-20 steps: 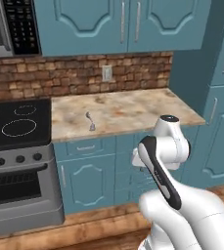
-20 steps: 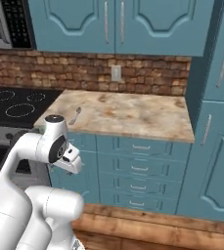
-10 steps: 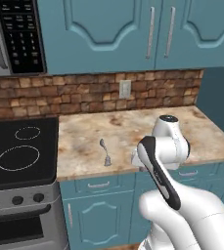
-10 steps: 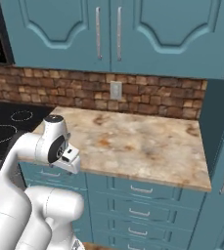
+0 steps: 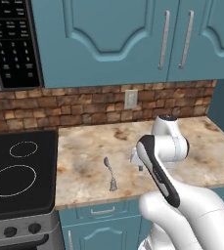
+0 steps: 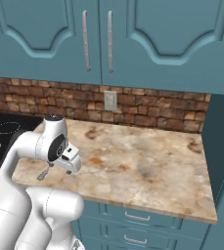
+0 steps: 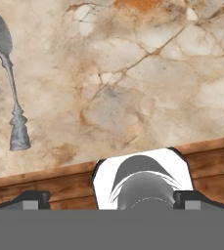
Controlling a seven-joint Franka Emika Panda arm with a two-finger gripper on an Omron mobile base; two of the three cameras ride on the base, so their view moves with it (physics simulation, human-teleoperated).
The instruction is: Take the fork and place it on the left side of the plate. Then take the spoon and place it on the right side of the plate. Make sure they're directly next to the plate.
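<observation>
The spoon (image 5: pixel 109 173) lies flat on the marbled counter (image 5: pixel 196 146), bowl toward the brick wall, handle toward the front edge, near the stove (image 5: pixel 15 176). The gripper (image 7: pixel 111 200) hovers over the counter's front edge, fingers spread wide, nothing between them, spoon off to one side.

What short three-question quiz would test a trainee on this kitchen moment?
1. True or false: the spoon lies on the counter near its front edge.
2. The gripper is: A open, B shut on the spoon, C shut on nothing.
3. In the left base view, the spoon lies between the arm and what appliance?

Key: 1 true. 2 A, with nothing between the jaws. 3 The stove.
</observation>
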